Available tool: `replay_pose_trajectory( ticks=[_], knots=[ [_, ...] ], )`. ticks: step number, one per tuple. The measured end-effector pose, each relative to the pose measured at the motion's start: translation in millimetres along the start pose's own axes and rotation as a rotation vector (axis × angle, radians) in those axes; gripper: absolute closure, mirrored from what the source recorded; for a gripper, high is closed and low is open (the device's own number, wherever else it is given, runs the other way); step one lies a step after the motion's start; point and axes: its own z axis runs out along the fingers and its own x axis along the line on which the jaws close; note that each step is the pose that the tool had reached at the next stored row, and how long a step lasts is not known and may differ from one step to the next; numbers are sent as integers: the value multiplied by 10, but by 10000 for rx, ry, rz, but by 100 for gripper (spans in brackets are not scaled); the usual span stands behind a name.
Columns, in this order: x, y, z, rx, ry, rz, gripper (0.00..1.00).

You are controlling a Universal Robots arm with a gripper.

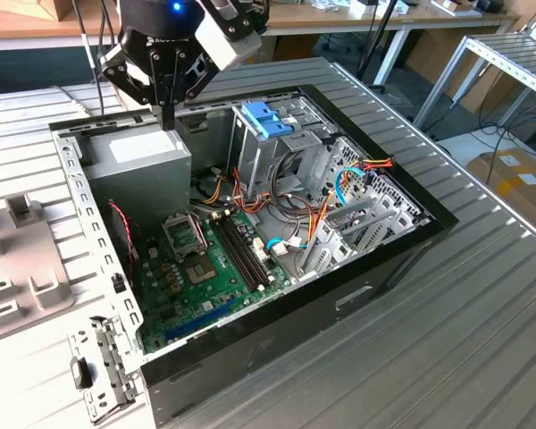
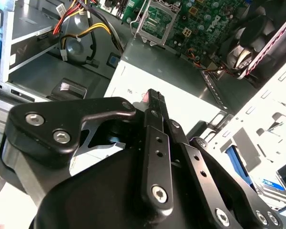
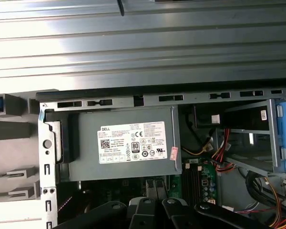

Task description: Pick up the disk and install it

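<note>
The fingers were pressed together with nothing between them, and in the exterior view they tapered to a single point. The gripper pointed downward over the far edge of the grey power-supply box. We could not tell whether the tips touched its lid.

The box sat in the corner of the open computer case on the exterior view's left. In the first wrist view its white label faced upward, with the case's perforated rim running along two sides of it.

Just beside the box lay the green motherboard. Past that, toward the exterior view's right, a light-blue latch block sat atop the metal drive cage. Red, yellow and orange cables were bundled below it.

What we took for the disk appeared in the second wrist view as a bright blue strip. It was set in pale framework just outside the case wall, near the power-supply corner, and we could not be sure of it. It was apart from the gripper and not held.

The case rested on a slatted metal table. A grey fixture stood on the table at the exterior view's left.
</note>
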Motion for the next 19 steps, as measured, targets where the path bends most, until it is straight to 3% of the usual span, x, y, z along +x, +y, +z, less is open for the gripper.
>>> replay_pose_trajectory(
  ticks=[19],
  knots=[
    [42,-3,-1,0,0,0,89]
  ],
)
